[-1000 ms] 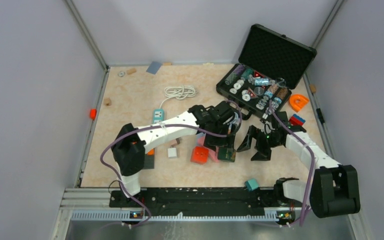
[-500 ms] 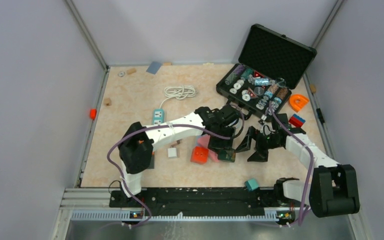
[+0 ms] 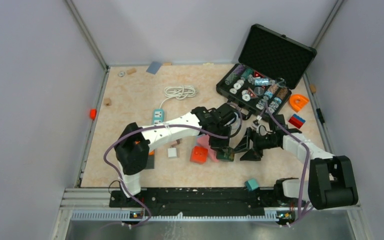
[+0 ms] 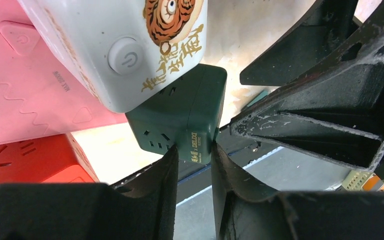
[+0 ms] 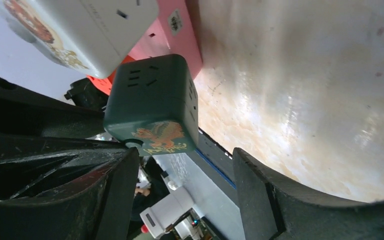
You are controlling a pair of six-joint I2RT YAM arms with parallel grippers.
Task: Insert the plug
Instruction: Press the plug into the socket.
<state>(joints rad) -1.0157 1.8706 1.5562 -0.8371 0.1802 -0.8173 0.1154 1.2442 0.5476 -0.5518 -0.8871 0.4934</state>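
Found green cube adapter [image 4: 180, 115] near table [image 3: 130, 95] ctr, btwn the two arms, just beside a white cube w/ tiger print [image 4: 105, 50]; could not tell whether touching it, could not make out any pins. Noted left gripper [image 4: 193, 150] closed in on the adapter's near lower corner, one finger on the socket face, the other on the labelled face, both seemingly in contact, only a narrow gap btwn them. Saw right gripper [image 5: 184, 152] spread wide, holding nothing, fingers [image 5: 280, 200] either side of the same adapter from the opp. side, one tip just beside its printed-logo face; could not tell whether touching. Logged pink unit [image 4: 25, 100] partly behind the white cube in left wrist view, and red cube [image 4: 25, 160] just beside the pink unit. Spotted, in top view, teal power strip [image 3: 158, 116] w/ coiled cord [image 3: 180, 91] further left on the table, well apart from the adapter. Marked open black case [image 3: 277, 52] of small parts at far right corner, orange piece [image 3: 298, 102] just beside it, teal block [image 3: 251, 184] at near edge
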